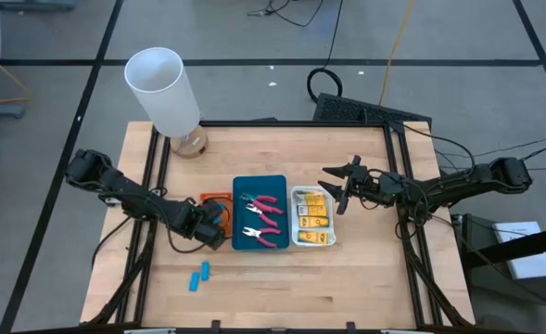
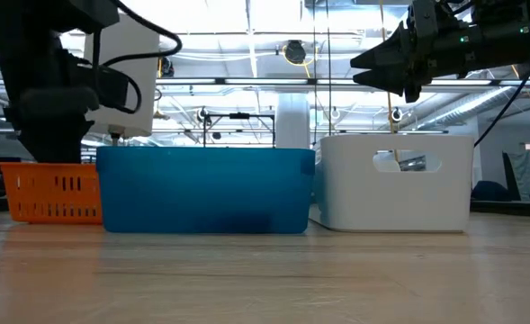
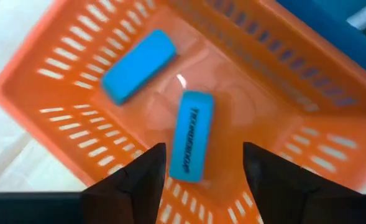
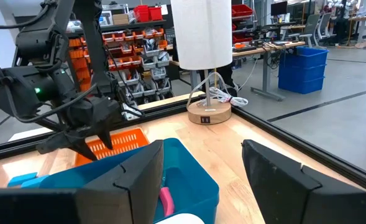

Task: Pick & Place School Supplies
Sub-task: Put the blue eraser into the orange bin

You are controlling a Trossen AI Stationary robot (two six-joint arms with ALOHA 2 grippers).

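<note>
Blue erasers (image 3: 189, 135) lay in the orange basket (image 3: 58, 93); left gripper (image 3: 201, 165) hung above, fingers apart. Right gripper (image 1: 339, 186) waited, fingers apart. Best lift straight up, clearing the rim.

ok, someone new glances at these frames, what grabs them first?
Probably the left tool, open right over the orange basket, with two blue erasers lying inside it. Next, the row of three bins mid-table: orange, blue bin holding pink-handled pliers, white bin with yellow packets. The tall white cylinder stands at the back left.
</note>
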